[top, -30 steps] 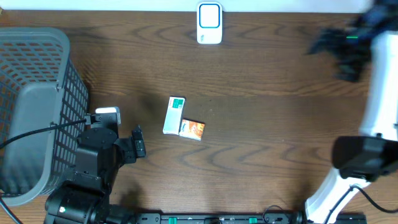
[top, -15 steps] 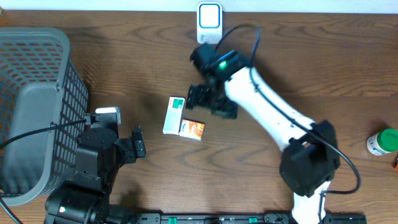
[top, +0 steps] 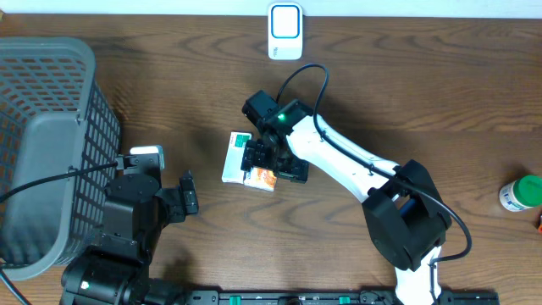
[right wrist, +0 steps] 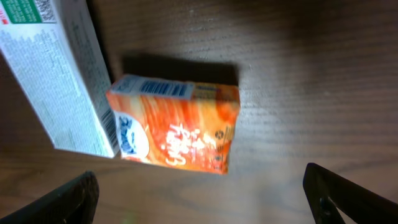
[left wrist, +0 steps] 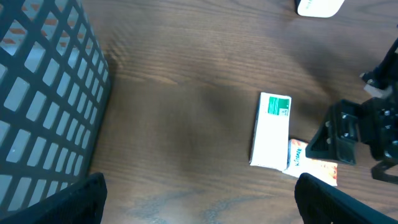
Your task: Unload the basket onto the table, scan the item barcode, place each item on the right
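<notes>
Right wrist: R end effector (right wrist: 205, 199) spread, over orange box (right wrist: 174, 130). White box (right wrist: 53, 74) touches its 9 o'clock end; prob. best rotate, pinch 12–6 faces. L end effector (left wrist: 199, 208) spread.

the worktop (top: 423, 102) is dark brown with a wavy wood grain. the basket (top: 51, 93) is grey, its walls a grid of square holes. the long box (top: 236, 158) is white with a green end panel and fine grey print along its side. the small box (right wrist: 174, 127) is orange with white lettering, a blue-and-white roundel and a blue barcode on a white strip at one edge. the scanner (top: 285, 31) is white with a blue-rimmed face. the right arm (top: 339, 157) is white with black joints and a green light. the left arm (top: 127, 220) is black. the bottle (top: 519, 193) is white and green.
</notes>
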Available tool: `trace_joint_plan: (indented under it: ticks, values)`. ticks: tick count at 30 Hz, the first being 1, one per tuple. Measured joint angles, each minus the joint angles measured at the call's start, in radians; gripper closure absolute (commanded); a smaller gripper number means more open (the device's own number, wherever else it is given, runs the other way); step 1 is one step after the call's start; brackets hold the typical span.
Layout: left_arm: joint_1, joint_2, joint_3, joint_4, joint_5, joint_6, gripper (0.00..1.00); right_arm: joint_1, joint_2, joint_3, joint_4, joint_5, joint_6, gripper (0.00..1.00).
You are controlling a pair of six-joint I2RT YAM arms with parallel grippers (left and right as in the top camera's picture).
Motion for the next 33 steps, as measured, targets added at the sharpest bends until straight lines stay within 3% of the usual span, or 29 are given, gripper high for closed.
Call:
trace_joint_plan:
  ticks: [16, 22, 33]
  values:
    - [0.0, 0.0, 0.0, 0.0, 0.0, 0.0, 0.04, 0.0, 0.012, -0.049, 0.125, 0.038, -0.023, 0.02]
    - [0.0, 0.0, 0.0, 0.0, 0.0, 0.0, 0.04, 0.0, 0.089, -0.039, 0.134, 0.013, -0.038, 0.18]
    - [0.0, 0.0, 0.0, 0.0, 0.0, 0.0, 0.04, 0.003, 0.099, -0.03, 0.102, -0.003, -0.085, 0.26]
